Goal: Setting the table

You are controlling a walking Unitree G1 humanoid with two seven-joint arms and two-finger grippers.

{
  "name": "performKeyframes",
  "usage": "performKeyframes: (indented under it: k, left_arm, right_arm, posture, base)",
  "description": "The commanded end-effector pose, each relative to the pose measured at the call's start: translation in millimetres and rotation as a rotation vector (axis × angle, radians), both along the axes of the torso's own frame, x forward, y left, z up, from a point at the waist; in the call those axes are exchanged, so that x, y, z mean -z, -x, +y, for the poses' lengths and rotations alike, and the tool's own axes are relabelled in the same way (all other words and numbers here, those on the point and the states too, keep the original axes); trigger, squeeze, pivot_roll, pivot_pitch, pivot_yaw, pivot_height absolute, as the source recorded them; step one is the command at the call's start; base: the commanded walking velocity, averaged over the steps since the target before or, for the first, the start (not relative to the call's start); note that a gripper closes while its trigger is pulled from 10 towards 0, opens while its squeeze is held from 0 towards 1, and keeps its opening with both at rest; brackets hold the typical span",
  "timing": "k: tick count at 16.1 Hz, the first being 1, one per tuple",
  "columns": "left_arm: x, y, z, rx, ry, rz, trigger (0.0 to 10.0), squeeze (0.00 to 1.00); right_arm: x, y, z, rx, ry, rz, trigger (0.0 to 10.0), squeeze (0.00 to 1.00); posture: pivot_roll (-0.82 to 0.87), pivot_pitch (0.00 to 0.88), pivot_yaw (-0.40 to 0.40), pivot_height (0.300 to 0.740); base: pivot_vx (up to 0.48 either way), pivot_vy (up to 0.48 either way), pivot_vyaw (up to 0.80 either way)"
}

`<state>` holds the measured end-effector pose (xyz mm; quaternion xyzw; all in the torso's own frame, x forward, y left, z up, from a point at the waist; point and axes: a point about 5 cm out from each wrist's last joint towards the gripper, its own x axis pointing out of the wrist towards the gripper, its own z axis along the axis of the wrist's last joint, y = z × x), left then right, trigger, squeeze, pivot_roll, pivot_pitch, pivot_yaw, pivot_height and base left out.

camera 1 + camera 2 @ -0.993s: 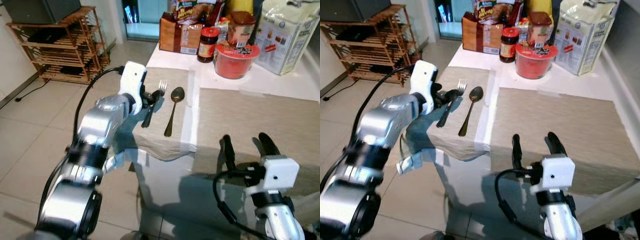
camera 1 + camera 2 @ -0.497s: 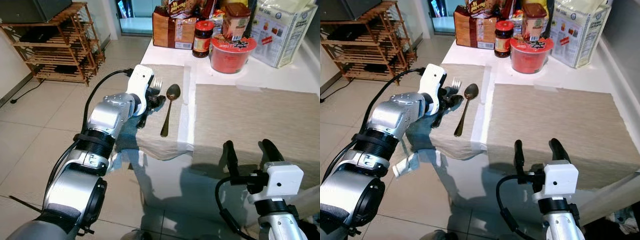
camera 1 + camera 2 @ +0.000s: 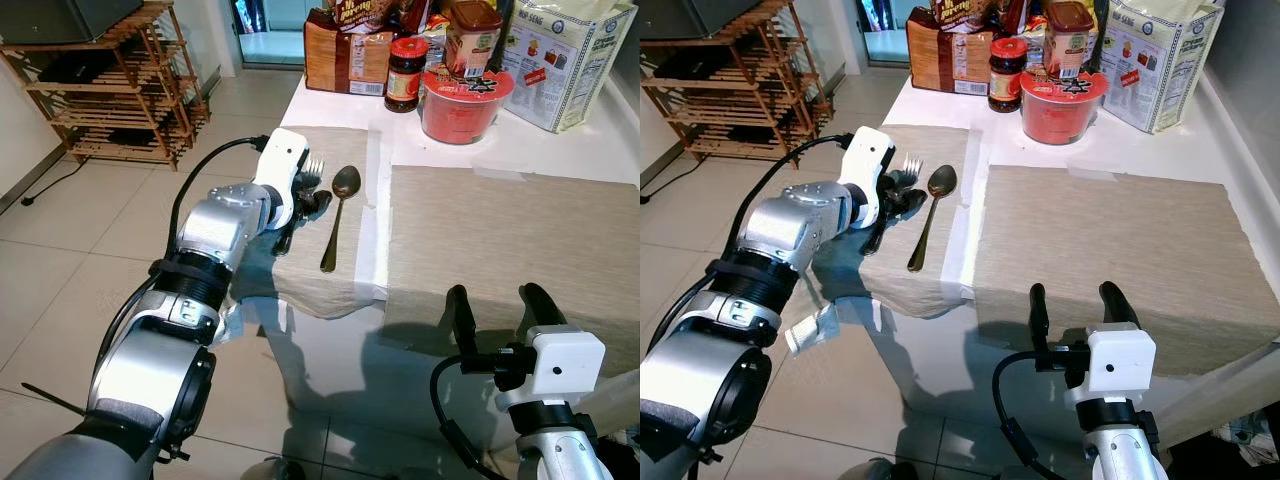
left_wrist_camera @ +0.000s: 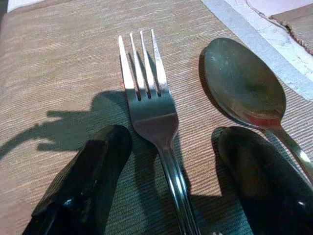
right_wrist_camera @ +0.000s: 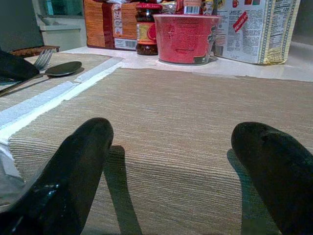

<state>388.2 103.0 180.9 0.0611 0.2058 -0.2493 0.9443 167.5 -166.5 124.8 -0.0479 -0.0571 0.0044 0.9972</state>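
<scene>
Nearest the robot, the right gripper [image 3: 495, 308] hovers at the near edge of the large placemat [image 3: 520, 240], its two black fingers spread wide and holding nothing. It is idle and well apart from the cutlery.

Further out, the left gripper [image 4: 168, 161] sits low over the small placemat [image 3: 335, 225] at the table's left edge. Its fingers [image 4: 83, 181] are spread, one on each side of the fork [image 4: 146, 98], and are not yet pinching it. The fork lies flat with its tines pointing away from the robot. The spoon [image 4: 244, 88] lies just beside it, parallel.

Risks from this position:

1. The finger on the spoon side is close to the spoon handle. Opening wider could push the spoon askew.
2. The fork handle is thin and flat on woven cloth. A closing pinch may slide over it, or catch the cloth instead.
3. The small placemat overhangs the table edge. Dragging the fork toward the robot could pull the mat, and the cutlery with it, off the table.

At the far end stand a red bowl [image 3: 460, 95], a jar [image 3: 404, 74] and food packages [image 3: 560, 60], well clear of both arms.
</scene>
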Motion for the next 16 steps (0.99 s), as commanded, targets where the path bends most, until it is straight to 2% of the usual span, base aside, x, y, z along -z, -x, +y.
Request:
performKeyframes:
  k: [1,13,16]
  left_arm:
    - [17,2.7,6.1,-0.029,-0.016,0.102,0.0,0.0]
    - [30,4.7,9.6,-0.02,-0.043,0.109,0.0,0.0]
    - [43,13.5,6.8,0.036,-0.077,0.065,0.0,0.0]
  right_arm:
    - [-5,0.5,1.5,-0.004,0.001,-0.008,10.0,0.0]
    - [-3,0.3,3.1,-0.025,0.001,0.002,10.0,0.0]
    - [0,0.4,3.2,-0.03,0.001,0.01,10.0,0.0]
  posture:
    - [-0.23,0.091,0.099,0.727]
    - [-0.22,0.076,0.094,0.727]
    - [-0.21,0.069,0.092,0.727]
  base:
    - [0.0,0.0,0.0]
    - [0.0,0.0,0.0]
    - [0.0,0.0,0.0]
